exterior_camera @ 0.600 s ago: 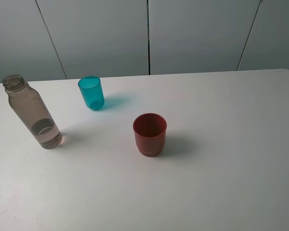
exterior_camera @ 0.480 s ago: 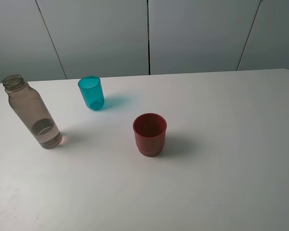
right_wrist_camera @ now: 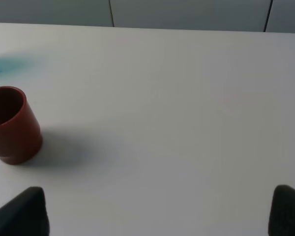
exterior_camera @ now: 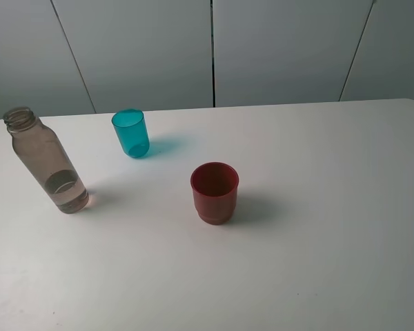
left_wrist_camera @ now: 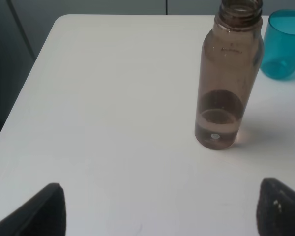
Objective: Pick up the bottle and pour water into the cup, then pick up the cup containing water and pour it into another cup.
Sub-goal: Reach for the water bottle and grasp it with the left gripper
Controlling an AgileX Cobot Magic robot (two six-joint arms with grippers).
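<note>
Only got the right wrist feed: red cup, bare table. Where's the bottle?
Observer: The bottle stands upright near the left edge of the table in the high view, well left of the red cup.
Operator: Is it empty?
Observer: No, a shallow layer of water sits at its bottom.
Operator: Anything gripping it?
Observer: No. The left end effector is open, short of the bottle and not touching it.
</note>
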